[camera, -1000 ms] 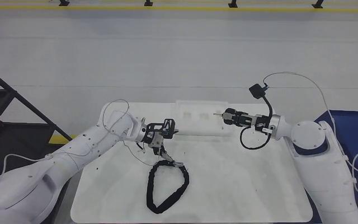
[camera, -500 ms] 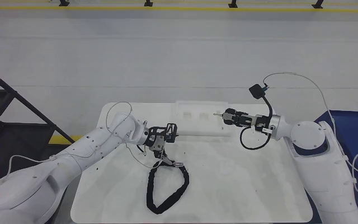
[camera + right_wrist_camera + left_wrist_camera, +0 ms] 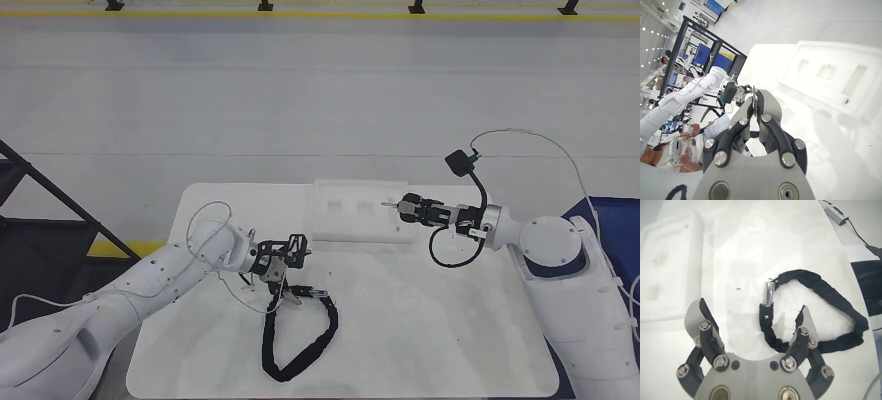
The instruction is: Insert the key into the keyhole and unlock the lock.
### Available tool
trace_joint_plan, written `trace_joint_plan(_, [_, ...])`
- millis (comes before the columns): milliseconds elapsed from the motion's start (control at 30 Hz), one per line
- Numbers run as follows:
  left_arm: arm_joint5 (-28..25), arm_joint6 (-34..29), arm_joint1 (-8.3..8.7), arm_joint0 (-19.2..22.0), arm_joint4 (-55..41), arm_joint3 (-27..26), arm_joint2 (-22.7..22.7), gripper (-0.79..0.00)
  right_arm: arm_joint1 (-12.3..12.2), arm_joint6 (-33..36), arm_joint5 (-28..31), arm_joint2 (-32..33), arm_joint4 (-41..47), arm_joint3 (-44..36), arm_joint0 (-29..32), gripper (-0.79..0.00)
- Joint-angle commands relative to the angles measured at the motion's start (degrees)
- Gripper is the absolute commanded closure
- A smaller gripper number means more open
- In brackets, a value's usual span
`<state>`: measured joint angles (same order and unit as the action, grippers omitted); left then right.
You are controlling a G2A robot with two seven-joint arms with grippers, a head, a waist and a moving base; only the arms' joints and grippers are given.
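Top view, held against 1 s ago: finds the left end effector (image 3: 288,262) drawn back from the foam tray (image 3: 350,215) and brought down over the head of the lock (image 3: 300,340). Leaves the black chain loop lying where it was on the worktop (image 3: 450,330).

Left wrist view: shows the end effector (image 3: 752,304) spread wide, with the silver cylinder (image 3: 769,292) and the sleeve end just behind it sitting between the fingers (image 3: 708,313), not yet gripped.

Keeps the right end effector (image 3: 405,208) parked above the tray, unmoved, pressed together on the key (image 3: 754,106).

Suggests a grasp on the lock head is being lined up, so that the keyhole can be steadied and offered to the key. Puts the insertion itself well ahead: key and lock well apart, 2 steps at least to go.
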<state>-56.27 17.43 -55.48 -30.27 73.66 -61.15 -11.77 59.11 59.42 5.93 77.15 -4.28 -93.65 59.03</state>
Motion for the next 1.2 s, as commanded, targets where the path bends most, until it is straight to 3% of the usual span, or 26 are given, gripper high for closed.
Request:
trace_joint_plan(0, [-1.3,3.3,-0.35,-1.0,1.4,0.5,0.2,-0.785,0.0,0.0,0.0,0.0,0.0,0.0,0.0,0.000])
trace_joint_plan(200, [1.9,9.2,-2.49,-2.3,8.5,3.3,0.9,-0.785,0.0,0.0,0.0,0.0,0.0,0.0,0.0,0.000])
trace_joint_plan(600, [2.6,13.9,-7.66,-2.7,13.8,10.6,1.9,-0.773,0.0,0.0,0.0,0.0,0.0,0.0,0.0,0.000])
trace_joint_plan(667, [2.4,14.4,-8.36,-2.6,14.7,11.7,2.0,-0.579,0.0,0.0,0.0,0.0,0.0,0.0,0.0,0.000])
trace_joint_plan(700, [2.2,14.8,-8.68,-2.5,15.0,12.3,2.0,-0.419,0.0,0.0,0.0,0.0,0.0,0.0,0.0,0.000])
trace_joint_plan(767, [1.9,15.3,-9.24,-2.2,15.8,13.5,2.0,-0.246,0.0,0.0,0.0,0.0,0.0,0.0,0.0,0.000])
trace_joint_plan(833, [1.6,15.9,-9.73,-2.1,16.6,14.5,2.0,0.000,0.0,0.0,0.0,0.0,0.0,0.0,0.0,0.000])
trace_joint_plan(1167, [2.1,19.5,-11.41,-1.7,20.4,17.1,1.8,0.000,0.0,0.0,0.0,0.0,0.0,0.0,0.0,0.000])
